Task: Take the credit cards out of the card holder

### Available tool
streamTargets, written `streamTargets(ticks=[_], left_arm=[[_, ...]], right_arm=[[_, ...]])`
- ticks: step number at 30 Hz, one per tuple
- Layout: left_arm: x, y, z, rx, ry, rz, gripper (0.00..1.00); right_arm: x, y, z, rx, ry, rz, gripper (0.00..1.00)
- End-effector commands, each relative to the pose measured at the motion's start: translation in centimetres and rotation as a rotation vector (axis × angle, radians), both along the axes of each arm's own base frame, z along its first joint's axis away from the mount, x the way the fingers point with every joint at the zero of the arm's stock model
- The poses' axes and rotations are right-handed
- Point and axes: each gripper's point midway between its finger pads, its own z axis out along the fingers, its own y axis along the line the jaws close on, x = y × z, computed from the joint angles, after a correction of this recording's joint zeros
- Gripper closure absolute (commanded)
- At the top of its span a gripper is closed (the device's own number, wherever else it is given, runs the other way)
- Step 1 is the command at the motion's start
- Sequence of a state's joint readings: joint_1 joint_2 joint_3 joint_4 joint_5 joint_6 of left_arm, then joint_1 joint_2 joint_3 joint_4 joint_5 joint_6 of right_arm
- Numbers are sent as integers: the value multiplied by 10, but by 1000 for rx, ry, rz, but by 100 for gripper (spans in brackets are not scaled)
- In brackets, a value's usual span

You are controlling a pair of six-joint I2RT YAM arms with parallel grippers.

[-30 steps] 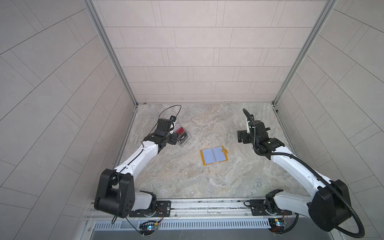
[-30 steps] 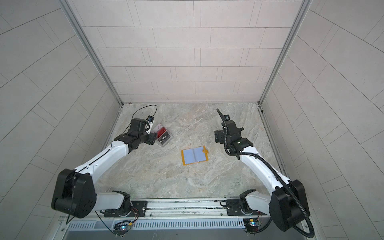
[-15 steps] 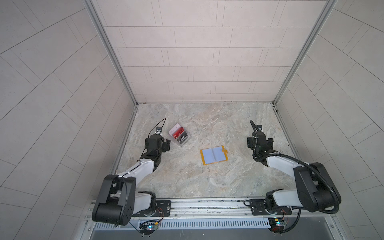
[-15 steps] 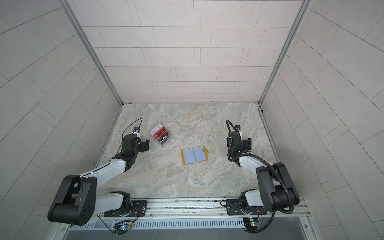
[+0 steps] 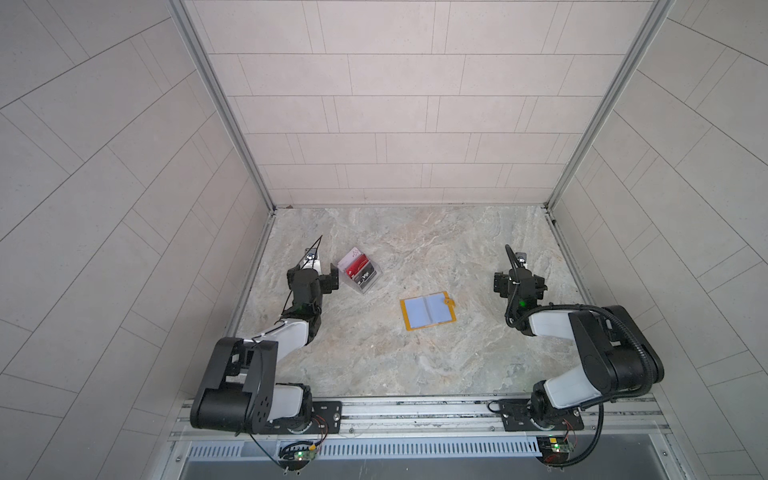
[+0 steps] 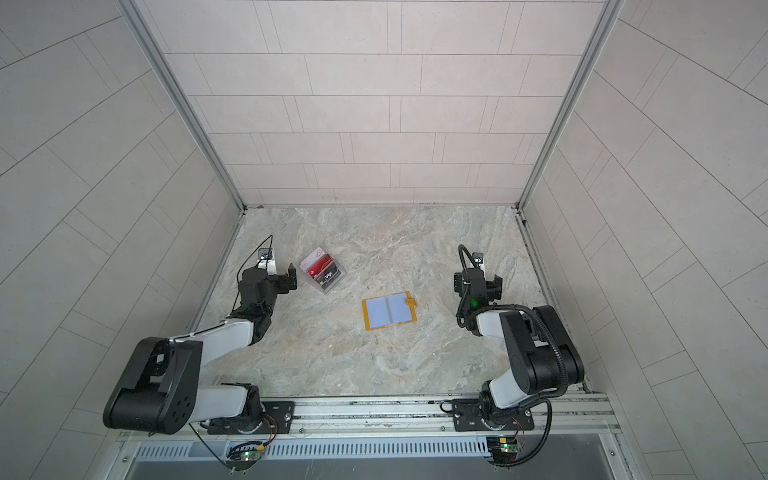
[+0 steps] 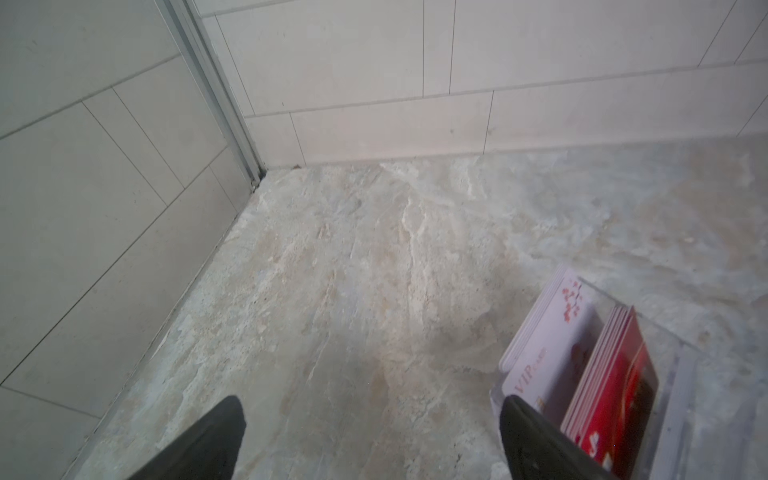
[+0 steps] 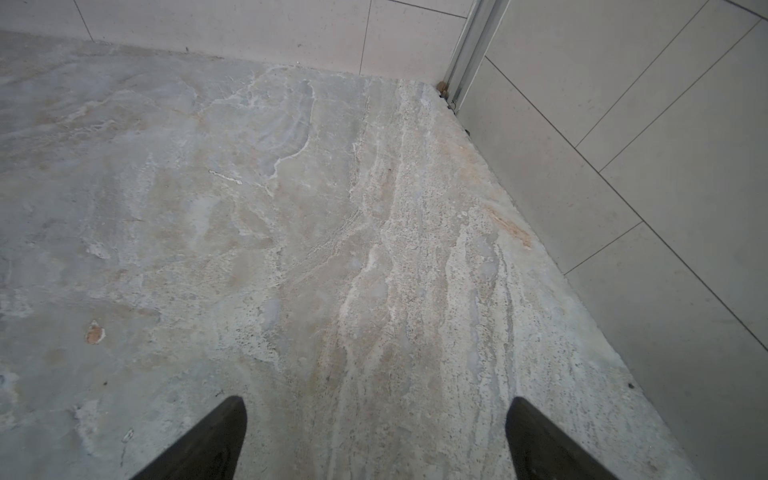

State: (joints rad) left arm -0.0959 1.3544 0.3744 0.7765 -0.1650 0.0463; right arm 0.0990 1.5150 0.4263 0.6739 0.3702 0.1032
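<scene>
Top views show the card holder (image 5: 428, 312) lying open and flat near the middle of the counter (image 5: 374, 365), between the 2 arms. Its fold line runs mostly away from the robot, tipped a little. Its small snap tab (image 5: 448, 301) sticks out on the side of the right arm. I see no card in the blue sleeves, but they look too small to be sure.

The credit cards (image 5: 358, 269) stand on edge in a clear box (image 5: 365, 289), well apart from the holder, over by the left arm. In the left wrist view there are whitish cards (image 7: 548, 345) and red cards (image 7: 615, 386) side by side in the box.

The left tool (image 5: 331, 281) is wide apart and holds nothing. It sits just beside the box, and 1 finger (image 7: 536, 440) is right at the box's near corner. The right tool (image 5: 519, 280) is wide apart too, with only bare counter under it.

I think the job is done or nearly done. If a card is left inside, the holder lies toward the middle from each tool, about as far from 1 as from the other. The right arm would meet the tab side, and the left arm the plain side.
</scene>
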Motion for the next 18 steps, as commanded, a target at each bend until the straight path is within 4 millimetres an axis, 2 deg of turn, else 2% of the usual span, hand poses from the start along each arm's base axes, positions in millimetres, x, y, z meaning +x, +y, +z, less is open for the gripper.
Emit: streamTargets(ticks=[1,5,18], left_arm=[[4,-1,-1,-38,-85,-2,0],[12,-5,-6,-32,-56,-27,0],[11,-6,-8,-32,-43,-32,0]], right_arm=[[9,2,13,1,-58,19,0],[8,2,13,2,-56,18,0],[8,2,12,1,-53,20,1]])
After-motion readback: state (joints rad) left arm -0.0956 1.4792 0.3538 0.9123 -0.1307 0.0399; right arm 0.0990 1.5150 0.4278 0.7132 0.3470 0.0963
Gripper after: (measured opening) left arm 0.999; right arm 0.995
